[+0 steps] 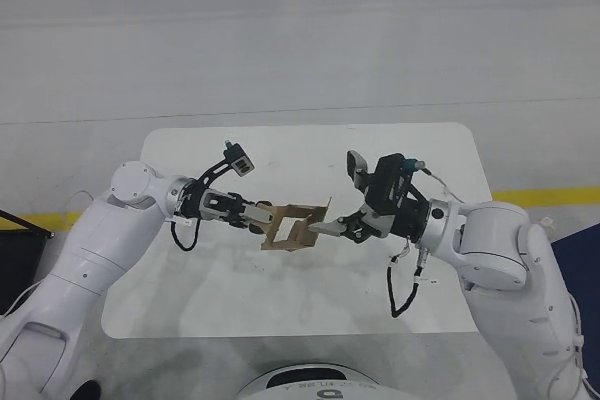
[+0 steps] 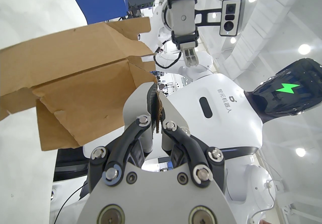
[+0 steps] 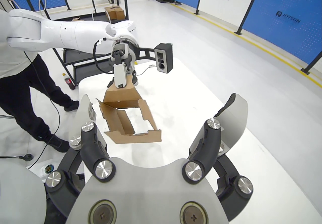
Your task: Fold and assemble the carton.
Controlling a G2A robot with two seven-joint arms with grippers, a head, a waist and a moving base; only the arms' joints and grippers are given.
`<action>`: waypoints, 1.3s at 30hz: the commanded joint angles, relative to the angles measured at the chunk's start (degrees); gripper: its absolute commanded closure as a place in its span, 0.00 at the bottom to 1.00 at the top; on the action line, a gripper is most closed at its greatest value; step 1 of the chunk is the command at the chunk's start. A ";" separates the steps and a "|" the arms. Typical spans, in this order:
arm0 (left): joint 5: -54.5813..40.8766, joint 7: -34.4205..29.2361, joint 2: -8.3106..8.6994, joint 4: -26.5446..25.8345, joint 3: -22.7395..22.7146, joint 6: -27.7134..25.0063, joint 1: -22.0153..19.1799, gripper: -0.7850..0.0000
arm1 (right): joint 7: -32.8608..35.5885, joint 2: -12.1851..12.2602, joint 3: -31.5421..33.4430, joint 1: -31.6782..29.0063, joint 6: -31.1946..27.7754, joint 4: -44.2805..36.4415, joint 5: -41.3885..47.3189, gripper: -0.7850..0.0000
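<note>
A brown cardboard carton [image 1: 292,228], part-folded with its flaps loose and open, hangs over the middle of the white table [image 1: 400,160]. My left gripper [image 1: 263,216] is shut on the carton's left edge; in the left wrist view the fingers [image 2: 141,109] pinch a cardboard flap, and the carton [image 2: 75,76] spreads out beyond them. My right gripper [image 1: 326,228] stands open just off the carton's right side, touching nothing. In the right wrist view its fingers [image 3: 84,112] flank the carton [image 3: 120,119], with the left gripper [image 3: 120,81] clamped on the far end.
The table's front edge [image 1: 280,335] and rounded corners lie near both arms. A black rack [image 3: 83,21] stands off the table's left side beyond the left arm, with a dark bottle [image 3: 68,81] on the floor beside it. Bare table lies to the right [image 3: 201,89].
</note>
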 commanded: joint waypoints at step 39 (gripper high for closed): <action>7.67 -1.01 1.89 -6.46 -2.76 -0.78 4.07 1.00 | 23.01 2.37 -12.25 18.54 9.19 20.88 27.37 0.55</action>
